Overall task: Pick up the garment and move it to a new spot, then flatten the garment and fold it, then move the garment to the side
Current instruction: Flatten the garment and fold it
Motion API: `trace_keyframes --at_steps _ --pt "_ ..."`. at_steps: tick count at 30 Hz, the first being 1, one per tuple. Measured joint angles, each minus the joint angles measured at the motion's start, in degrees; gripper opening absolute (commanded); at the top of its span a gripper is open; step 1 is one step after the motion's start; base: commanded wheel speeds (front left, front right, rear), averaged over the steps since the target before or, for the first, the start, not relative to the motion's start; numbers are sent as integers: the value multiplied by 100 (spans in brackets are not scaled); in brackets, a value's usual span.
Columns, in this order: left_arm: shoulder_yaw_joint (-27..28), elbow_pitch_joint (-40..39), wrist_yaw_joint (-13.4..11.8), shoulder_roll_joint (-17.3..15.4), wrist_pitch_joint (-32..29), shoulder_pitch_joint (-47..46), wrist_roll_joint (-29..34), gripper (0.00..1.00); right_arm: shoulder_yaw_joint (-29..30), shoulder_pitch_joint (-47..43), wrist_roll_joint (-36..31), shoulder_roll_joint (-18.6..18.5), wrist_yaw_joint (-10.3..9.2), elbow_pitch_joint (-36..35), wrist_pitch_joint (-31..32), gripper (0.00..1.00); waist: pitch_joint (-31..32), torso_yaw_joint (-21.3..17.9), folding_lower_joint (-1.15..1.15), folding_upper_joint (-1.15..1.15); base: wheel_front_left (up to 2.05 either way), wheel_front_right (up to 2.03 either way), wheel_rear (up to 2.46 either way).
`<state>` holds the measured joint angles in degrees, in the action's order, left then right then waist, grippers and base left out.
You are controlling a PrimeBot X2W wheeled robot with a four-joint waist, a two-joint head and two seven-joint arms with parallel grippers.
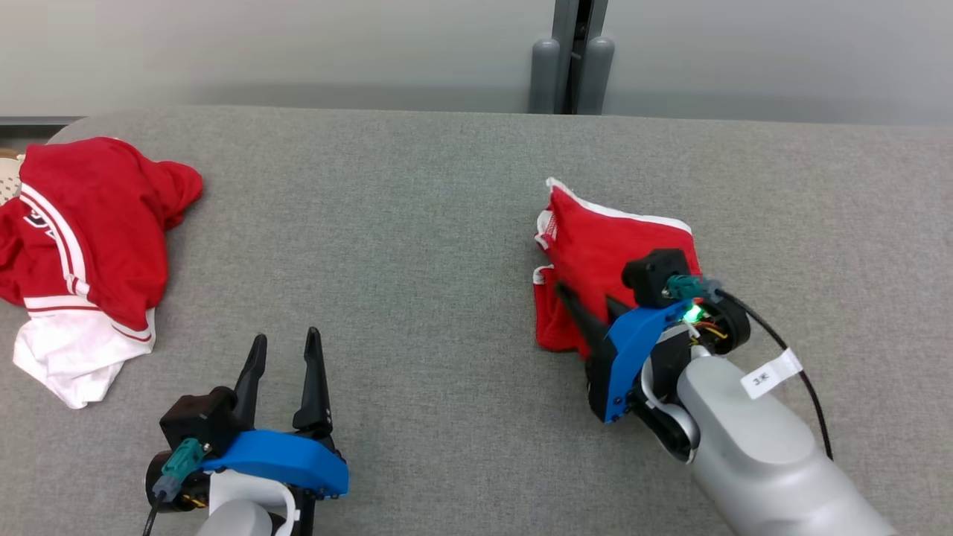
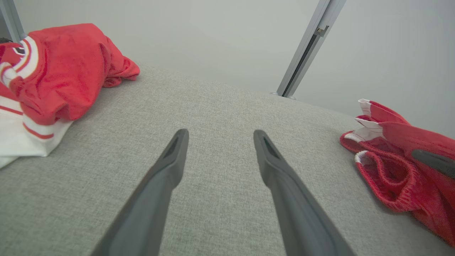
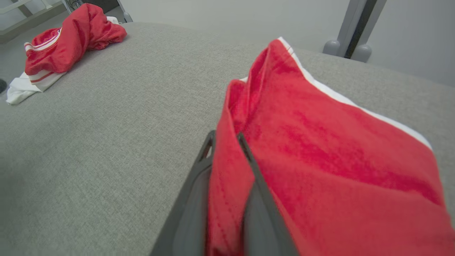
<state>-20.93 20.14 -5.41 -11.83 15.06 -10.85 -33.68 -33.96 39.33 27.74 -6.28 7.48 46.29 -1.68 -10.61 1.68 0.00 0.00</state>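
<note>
Right end effector (image 3: 225, 137) pinching garment (image 3: 320, 160) fold, wrist view | left end effector (image 2: 221, 132) spread

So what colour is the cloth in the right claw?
The garment is red with a white edge; the right wrist view shows it best.

There are two red fabric garments with white trim: one crumpled garment (image 1: 89, 231) and one folded garment (image 1: 595, 246). There are two blue-cased grippers, the left gripper (image 1: 286, 336) and the right gripper (image 1: 584, 292), each with two long dark fingers. There is one grey cloth-covered table (image 1: 417, 246) and two rounded grey wall bumpers (image 1: 543, 74).
</note>
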Motion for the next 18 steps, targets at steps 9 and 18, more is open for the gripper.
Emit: trace_keyframes --at_steps 9,18 --pt "-27 130 145 171 1 23 131 100 -316 -236 290 10 1 -324 -769 100 114 -142 0 0 0 0 0" --pt "-71 129 223 291 0 98 187 100 719 -719 156 -549 0 -866 -1262 100 150 -307 0 0 0 0 0"
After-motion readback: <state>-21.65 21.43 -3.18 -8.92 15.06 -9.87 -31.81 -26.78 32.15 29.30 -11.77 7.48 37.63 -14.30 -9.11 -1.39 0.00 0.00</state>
